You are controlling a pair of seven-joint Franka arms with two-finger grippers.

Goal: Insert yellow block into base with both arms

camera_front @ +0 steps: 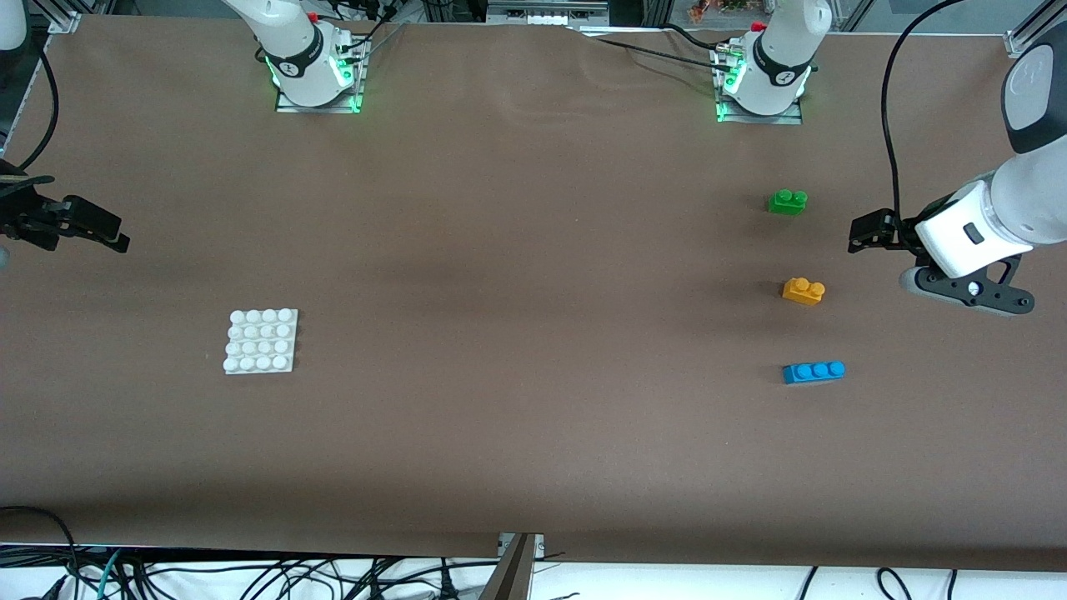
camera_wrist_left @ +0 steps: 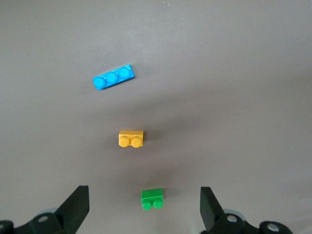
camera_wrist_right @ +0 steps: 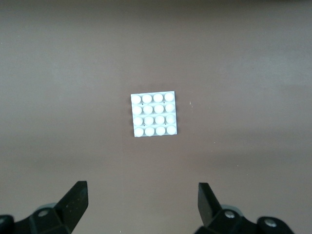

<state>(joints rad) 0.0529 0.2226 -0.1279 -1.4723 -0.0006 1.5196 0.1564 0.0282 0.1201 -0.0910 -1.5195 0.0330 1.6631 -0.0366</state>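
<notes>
The yellow block (camera_front: 804,291) lies on the brown table toward the left arm's end, between a green brick and a blue brick; the left wrist view shows the yellow block (camera_wrist_left: 131,138) with its two studs. The white studded base (camera_front: 261,341) lies flat toward the right arm's end, and the right wrist view has the base (camera_wrist_right: 153,114) well below it. My left gripper (camera_front: 863,233) hangs open over the table's end, beside the bricks, holding nothing (camera_wrist_left: 144,192). My right gripper (camera_front: 117,233) is open and empty over the other end (camera_wrist_right: 142,187).
A green two-stud brick (camera_front: 788,202) sits farther from the front camera than the yellow block, and a blue three-stud brick (camera_front: 814,372) sits nearer. The arm bases (camera_front: 315,75) stand along the table's back edge. Cables run below the front edge.
</notes>
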